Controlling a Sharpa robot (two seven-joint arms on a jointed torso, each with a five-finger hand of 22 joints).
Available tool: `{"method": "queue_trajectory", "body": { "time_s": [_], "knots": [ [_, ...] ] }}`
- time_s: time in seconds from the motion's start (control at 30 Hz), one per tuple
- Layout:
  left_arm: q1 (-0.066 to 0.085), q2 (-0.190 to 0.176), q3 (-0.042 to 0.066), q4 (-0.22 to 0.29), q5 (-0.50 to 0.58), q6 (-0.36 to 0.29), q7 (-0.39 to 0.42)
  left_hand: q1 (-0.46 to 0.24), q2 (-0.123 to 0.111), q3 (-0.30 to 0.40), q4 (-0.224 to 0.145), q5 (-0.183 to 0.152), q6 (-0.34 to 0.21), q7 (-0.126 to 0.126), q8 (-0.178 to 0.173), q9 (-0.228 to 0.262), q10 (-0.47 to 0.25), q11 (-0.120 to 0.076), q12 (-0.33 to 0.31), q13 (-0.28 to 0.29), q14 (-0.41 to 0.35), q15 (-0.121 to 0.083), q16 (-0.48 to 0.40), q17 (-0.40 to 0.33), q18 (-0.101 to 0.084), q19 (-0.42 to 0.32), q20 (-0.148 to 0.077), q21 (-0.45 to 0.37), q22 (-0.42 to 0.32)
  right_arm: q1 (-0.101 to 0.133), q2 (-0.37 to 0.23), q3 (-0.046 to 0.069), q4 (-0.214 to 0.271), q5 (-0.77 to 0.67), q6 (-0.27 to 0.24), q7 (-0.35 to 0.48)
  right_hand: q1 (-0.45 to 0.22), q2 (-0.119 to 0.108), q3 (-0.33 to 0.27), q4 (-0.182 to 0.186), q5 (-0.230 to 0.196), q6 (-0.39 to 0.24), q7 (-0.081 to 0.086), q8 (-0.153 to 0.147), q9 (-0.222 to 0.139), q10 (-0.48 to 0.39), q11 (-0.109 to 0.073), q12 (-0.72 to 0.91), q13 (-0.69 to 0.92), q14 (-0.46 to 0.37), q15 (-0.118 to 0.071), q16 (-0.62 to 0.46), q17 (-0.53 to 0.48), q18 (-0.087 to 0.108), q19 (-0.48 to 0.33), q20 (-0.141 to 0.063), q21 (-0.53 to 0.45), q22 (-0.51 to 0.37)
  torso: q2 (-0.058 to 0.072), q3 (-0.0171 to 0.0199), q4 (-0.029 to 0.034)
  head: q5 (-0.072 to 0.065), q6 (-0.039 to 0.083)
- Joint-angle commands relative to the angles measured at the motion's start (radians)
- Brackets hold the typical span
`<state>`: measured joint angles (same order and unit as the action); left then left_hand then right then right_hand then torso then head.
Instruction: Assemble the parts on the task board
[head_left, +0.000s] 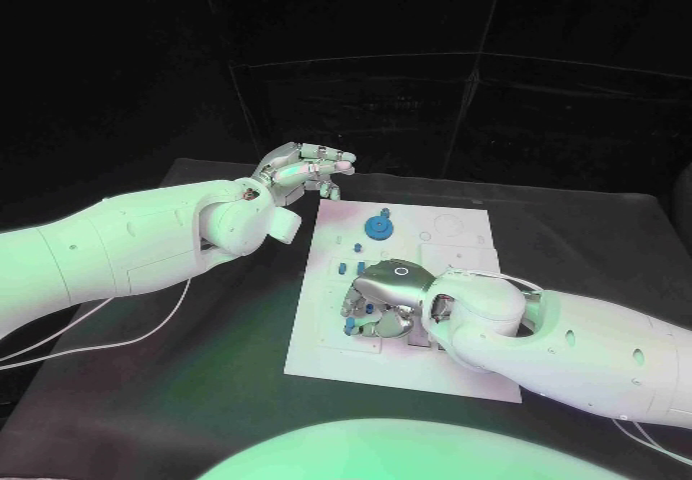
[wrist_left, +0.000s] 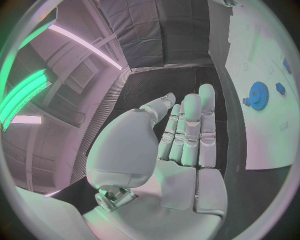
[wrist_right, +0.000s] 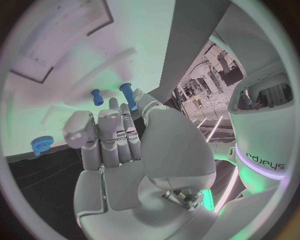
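The white task board (head_left: 378, 372) lies in the middle of the black table. A blue gear (head_left: 379, 227) sits on its far part, also seen as the blue gear (wrist_left: 258, 92) in the left wrist view. My right hand (head_left: 391, 292) is low over the board's left-middle, palm down, above several small blue parts (head_left: 355, 326). In the right wrist view a blue peg (wrist_right: 128, 95) stands just beyond its thumb and fingertips, not held; a second blue piece (wrist_right: 96, 96) is beside it. My left hand (head_left: 304, 170) hangs raised off the board's far-left corner, holding nothing.
Two more small blue parts (head_left: 343, 268) lie along the board's left edge. A small blue gear (wrist_right: 42, 145) sits near the board's edge in the right wrist view. Black table (head_left: 173, 390) surrounds the board on all sides.
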<state>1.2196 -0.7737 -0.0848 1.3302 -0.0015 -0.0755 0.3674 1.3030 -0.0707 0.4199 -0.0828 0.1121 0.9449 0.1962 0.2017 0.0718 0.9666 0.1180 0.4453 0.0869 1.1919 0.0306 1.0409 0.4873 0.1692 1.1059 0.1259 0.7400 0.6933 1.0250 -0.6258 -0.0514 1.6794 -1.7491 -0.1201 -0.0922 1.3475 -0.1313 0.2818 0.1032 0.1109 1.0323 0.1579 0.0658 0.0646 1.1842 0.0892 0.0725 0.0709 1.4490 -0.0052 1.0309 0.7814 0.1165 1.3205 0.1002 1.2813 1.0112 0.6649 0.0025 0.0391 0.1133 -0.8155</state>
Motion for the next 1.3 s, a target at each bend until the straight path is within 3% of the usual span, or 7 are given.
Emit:
{"method": "queue_trajectory", "body": {
  "time_s": [0.03, 0.5, 0.73, 0.97, 1.17, 1.23, 1.3],
  "knots": [
    [0.001, 0.000, 0.001, 0.001, 0.003, 0.014, 0.002, -0.003, 0.007, -0.007, 0.000, -0.002, -0.004, 0.000, 0.006, 0.000, -0.008, 0.002, 0.006, 0.000, -0.002, 0.002, -0.004, -0.001, 0.014, 0.001, 0.008, -0.006, -0.001, 0.001, -0.001, 0.000, 0.003, -0.008, -0.046, 0.001, -0.002, -0.009, -0.009, 0.002, -0.001, -0.008, 0.001, -0.005, -0.001, -0.011, 0.001, 0.004, 0.001, 0.001, 0.005, -0.002, 0.001, -0.005, -0.001, 0.003, -0.002, 0.001, 0.000, 0.0003, 0.0004, 0.000, 0.000],
    [0.001, -0.001, 0.001, 0.001, 0.003, 0.016, 0.000, -0.003, 0.008, -0.010, 0.001, -0.002, -0.006, 0.000, 0.007, 0.001, -0.010, 0.002, 0.009, 0.000, -0.003, 0.003, -0.004, -0.002, 0.014, 0.001, 0.008, -0.008, -0.002, 0.001, -0.027, 0.000, 0.026, 0.006, -0.105, 0.027, -0.005, -0.012, -0.030, 0.001, 0.014, -0.016, 0.002, -0.002, 0.002, -0.026, 0.002, 0.010, 0.003, -0.001, 0.007, -0.006, -0.008, -0.004, -0.003, 0.004, -0.005, -0.005, 0.000, 0.0006, 0.0001, -0.001, 0.002],
    [0.001, -0.004, 0.000, 0.000, 0.003, 0.016, 0.000, -0.003, 0.008, -0.010, 0.001, -0.002, -0.006, 0.000, 0.007, 0.001, -0.010, 0.002, 0.009, 0.000, -0.003, 0.003, -0.004, -0.002, 0.014, 0.001, 0.008, -0.008, -0.002, 0.011, -0.157, 0.002, 0.124, 0.162, -0.150, 0.035, -0.019, -0.020, -0.082, 0.006, 0.036, -0.035, 0.008, -0.004, 0.001, -0.050, 0.007, 0.024, 0.006, -0.010, 0.010, -0.031, -0.043, 0.004, -0.026, 0.007, -0.032, -0.049, -0.003, -0.0014, -0.0005, -0.008, 0.011],
    [0.001, -0.003, 0.000, -0.002, 0.003, 0.017, -0.001, -0.003, 0.008, -0.010, 0.001, -0.002, -0.006, 0.000, 0.007, 0.001, -0.010, 0.002, 0.009, 0.000, -0.003, 0.003, -0.004, -0.002, 0.014, 0.001, 0.008, -0.008, -0.002, 0.072, -0.306, 0.003, 0.205, 0.410, -0.151, -0.008, -0.033, -0.006, -0.143, 0.026, 0.037, -0.031, 0.007, 0.011, 0.007, 0.007, -0.002, 0.105, 0.036, -0.002, 0.004, -0.011, -0.023, -0.001, -0.010, 0.004, -0.016, -0.023, -0.005, -0.0011, -0.0034, -0.033, 0.026],
    [0.001, -0.002, -0.002, -0.002, 0.003, 0.015, -0.002, -0.003, 0.008, -0.010, 0.001, -0.002, -0.006, 0.000, 0.007, 0.001, -0.010, 0.002, 0.009, 0.000, -0.003, 0.003, -0.004, -0.002, 0.014, 0.001, 0.008, -0.008, -0.002, 0.094, -0.409, 0.003, 0.232, 0.451, -0.140, -0.154, -0.023, -0.001, -0.196, 0.027, 0.063, 0.019, -0.037, 0.055, 0.020, 0.168, -0.054, 0.317, 0.164, 0.030, -0.037, 0.089, 0.103, -0.020, 0.045, -0.032, 0.048, 0.083, -0.004, 0.0003, -0.0050, -0.064, 0.039],
    [0.001, -0.002, -0.003, -0.001, 0.003, 0.015, -0.003, -0.003, 0.008, -0.010, 0.001, -0.002, -0.006, 0.000, 0.007, 0.001, -0.010, 0.002, 0.009, 0.000, -0.003, 0.003, -0.004, -0.002, 0.014, 0.001, 0.008, -0.008, -0.002, 0.097, -0.444, 0.003, 0.237, 0.442, -0.131, -0.218, -0.020, 0.016, -0.246, 0.042, 0.087, 0.015, -0.055, 0.087, 0.026, 0.101, -0.063, 0.479, 0.308, 0.039, -0.047, 0.149, 0.180, -0.028, 0.065, -0.050, 0.076, 0.128, -0.004, -0.0006, -0.0047, -0.082, 0.041],
    [0.001, -0.004, -0.003, 0.001, 0.003, 0.015, -0.002, -0.003, 0.008, -0.010, 0.001, -0.002, -0.006, 0.000, 0.007, 0.001, -0.010, 0.002, 0.009, 0.000, -0.003, 0.003, -0.004, -0.002, 0.014, 0.001, 0.008, -0.008, -0.002, 0.099, -0.473, 0.002, 0.238, 0.426, -0.122, -0.271, -0.029, 0.027, -0.295, 0.066, 0.080, 0.014, -0.056, 0.123, 0.034, 0.065, -0.070, 0.669, 0.495, 0.044, -0.046, 0.195, 0.241, -0.036, 0.077, -0.045, 0.096, 0.162, -0.005, -0.0013, -0.0058, -0.097, 0.042]
  ]
}}
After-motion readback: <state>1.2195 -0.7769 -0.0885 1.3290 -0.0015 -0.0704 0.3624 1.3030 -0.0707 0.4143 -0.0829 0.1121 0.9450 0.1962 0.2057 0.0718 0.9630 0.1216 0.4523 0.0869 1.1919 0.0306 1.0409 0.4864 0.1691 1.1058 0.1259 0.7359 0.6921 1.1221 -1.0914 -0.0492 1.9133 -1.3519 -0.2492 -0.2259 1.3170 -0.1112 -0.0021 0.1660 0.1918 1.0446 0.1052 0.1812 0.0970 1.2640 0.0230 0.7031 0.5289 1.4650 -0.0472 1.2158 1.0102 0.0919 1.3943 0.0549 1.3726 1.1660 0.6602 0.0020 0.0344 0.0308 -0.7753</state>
